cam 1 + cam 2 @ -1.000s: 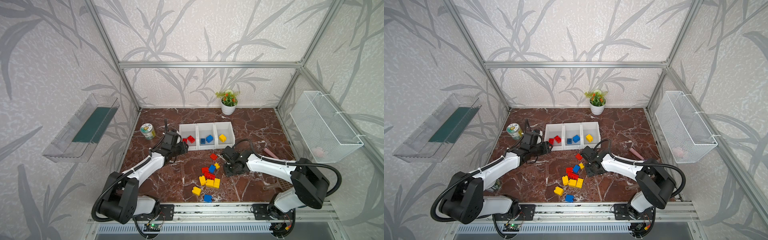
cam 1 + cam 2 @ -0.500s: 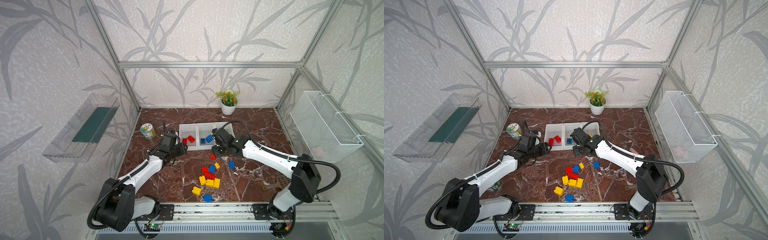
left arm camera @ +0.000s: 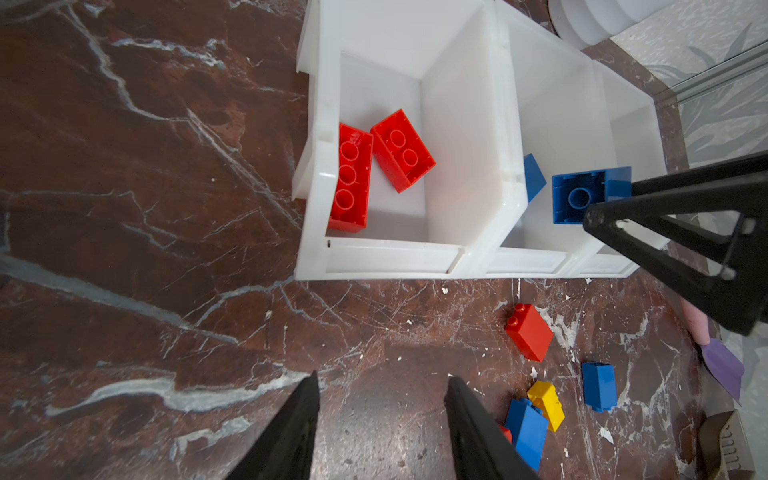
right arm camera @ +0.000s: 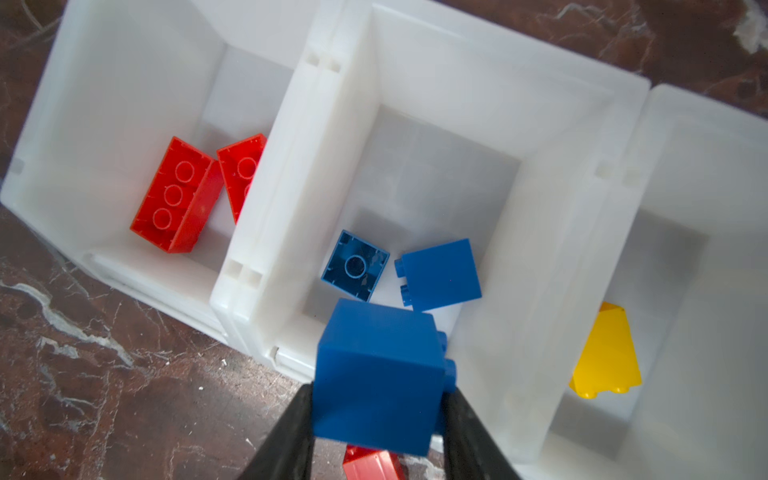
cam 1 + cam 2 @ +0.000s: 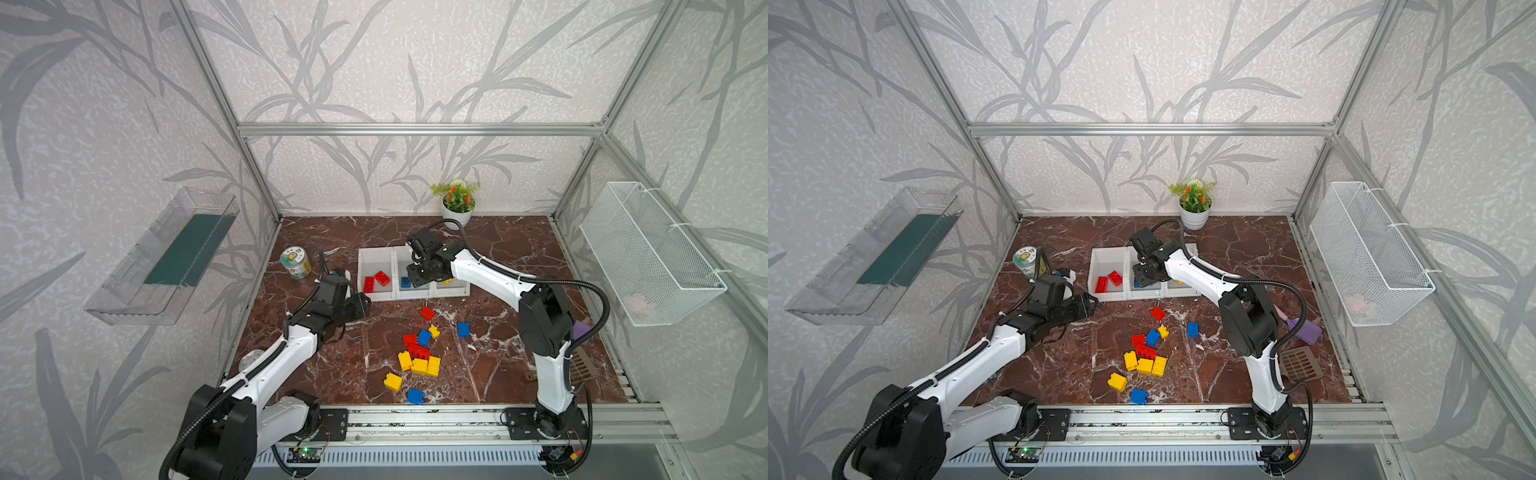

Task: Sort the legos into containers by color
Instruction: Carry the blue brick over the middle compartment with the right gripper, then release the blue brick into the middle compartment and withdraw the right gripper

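Note:
The three white containers stand in a row at mid table. The left one holds two red legos, the middle one two blue, the right one a yellow. My right gripper is shut on a blue lego above the middle container's low front, also visible in the left wrist view. My left gripper is open and empty over bare table, in front of the left container. Several loose legos lie in a pile nearer the front.
A round tin stands left of the containers and a potted plant behind them. A purple tool and a brown slotted piece lie at the right edge. A wire basket and a clear tray hang on the side walls.
My right gripper has lifted from the pile and travelled back to the middle container with the blue lego. A single blue lego beside the pile now shows. The left gripper has barely moved.

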### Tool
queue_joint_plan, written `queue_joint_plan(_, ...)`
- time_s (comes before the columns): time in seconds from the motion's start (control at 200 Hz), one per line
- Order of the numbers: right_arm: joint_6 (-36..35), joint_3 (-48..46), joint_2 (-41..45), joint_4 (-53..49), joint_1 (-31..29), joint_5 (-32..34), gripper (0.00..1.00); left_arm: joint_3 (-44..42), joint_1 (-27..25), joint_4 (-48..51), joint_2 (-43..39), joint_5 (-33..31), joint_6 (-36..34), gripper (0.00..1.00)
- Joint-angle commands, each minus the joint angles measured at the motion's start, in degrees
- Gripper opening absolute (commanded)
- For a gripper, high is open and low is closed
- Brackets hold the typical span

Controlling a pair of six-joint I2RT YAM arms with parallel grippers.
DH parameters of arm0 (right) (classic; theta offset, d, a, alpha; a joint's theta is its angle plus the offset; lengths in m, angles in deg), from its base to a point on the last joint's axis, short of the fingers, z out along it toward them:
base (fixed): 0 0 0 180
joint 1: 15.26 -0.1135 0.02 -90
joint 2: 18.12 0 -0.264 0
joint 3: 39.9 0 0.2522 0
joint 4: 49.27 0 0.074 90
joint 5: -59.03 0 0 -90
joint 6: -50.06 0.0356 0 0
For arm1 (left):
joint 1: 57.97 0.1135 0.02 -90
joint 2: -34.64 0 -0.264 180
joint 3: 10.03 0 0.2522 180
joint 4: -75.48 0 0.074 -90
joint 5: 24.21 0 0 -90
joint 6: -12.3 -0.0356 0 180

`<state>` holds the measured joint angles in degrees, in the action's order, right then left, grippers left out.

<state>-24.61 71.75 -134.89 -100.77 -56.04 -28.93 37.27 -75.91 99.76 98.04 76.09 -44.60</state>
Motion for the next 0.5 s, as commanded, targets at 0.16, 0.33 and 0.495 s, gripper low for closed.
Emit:
queue_joint_plan(0.16, -0.54, 2.39, 0.73, -1.71, 0.17, -0.91, 0.56, -1.37, 0.16, 1.30, -1.35, -1.17, 0.96, 0.53)
queue_joint_plan(0.33, -0.59, 1.65, 1.86, -2.08, 0.17, -0.29, 0.61, -1.28, 0.18, 1.09, -0.91, -0.68, 0.91, 0.53)
queue_joint_plan(0.495, -0.64, 0.86, 2.85, -2.11, 0.17, -0.53, 0.61, -1.20, 0.16, 1.17, -0.82, -0.62, 0.94, 0.53)
